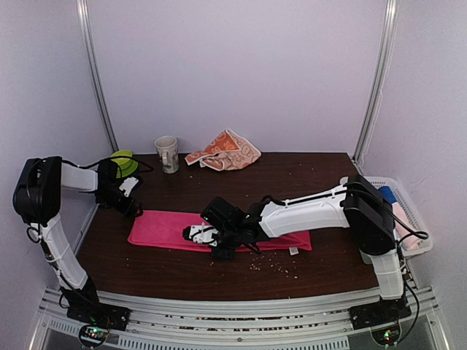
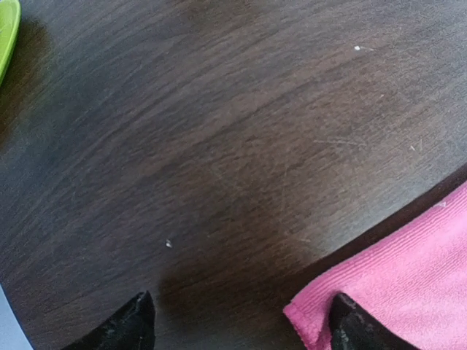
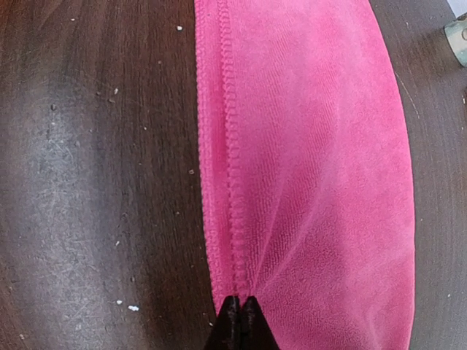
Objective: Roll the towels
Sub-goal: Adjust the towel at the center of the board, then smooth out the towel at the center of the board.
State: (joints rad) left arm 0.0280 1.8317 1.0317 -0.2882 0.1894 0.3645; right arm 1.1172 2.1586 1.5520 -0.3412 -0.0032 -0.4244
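The hot pink towel (image 1: 164, 227) lies flat and long across the middle of the table. My right gripper (image 1: 198, 234) is low over its front edge. In the right wrist view the right gripper (image 3: 241, 319) is shut, pinching the stitched hem of the pink towel (image 3: 314, 160), and creases run into the tips. My left gripper (image 1: 134, 207) hovers at the towel's far left corner. It is open (image 2: 242, 324), with one fingertip (image 2: 355, 328) over the pink corner (image 2: 416, 277) and the other over bare wood. The orange bunny-print towel (image 1: 226, 152) lies crumpled at the back edge.
A beige mug (image 1: 168, 153) stands at the back left, beside a lime green object (image 1: 124, 162), whose edge also shows in the left wrist view (image 2: 6, 36). A white basket (image 1: 414, 216) off the table's right side holds rolled cloths. White crumbs dot the dark wood (image 1: 270, 266).
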